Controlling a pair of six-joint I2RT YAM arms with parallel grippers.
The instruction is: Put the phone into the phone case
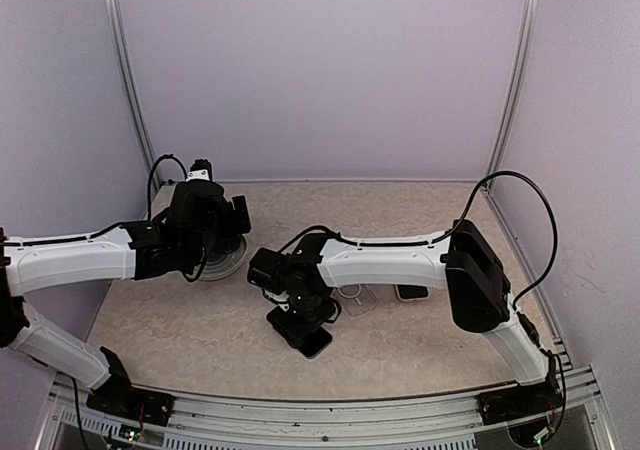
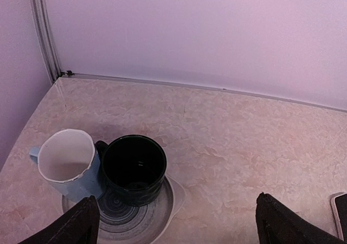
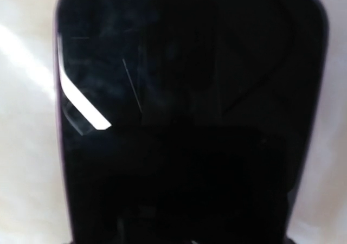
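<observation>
Two arms share the tabletop (image 1: 200, 320), and only the right one is at the phone (image 1: 314, 343). The right gripper (image 1: 300, 318) sits directly over the phone, which lies near the middle of the tabletop. In the right wrist view its dark screen (image 3: 184, 119) fills the frame, long axis running top to bottom. The clear phone case (image 1: 362, 298) lies flat just beside the phone, farther from the arm bases and to the right, so the coming move likely goes that way. The right jaws are mostly hidden, so whether they pinch the phone cannot be told. The left gripper (image 2: 181, 228) hovers well apart over a plate (image 2: 165, 214) with two mugs, jaws spread wide and empty.
</observation>
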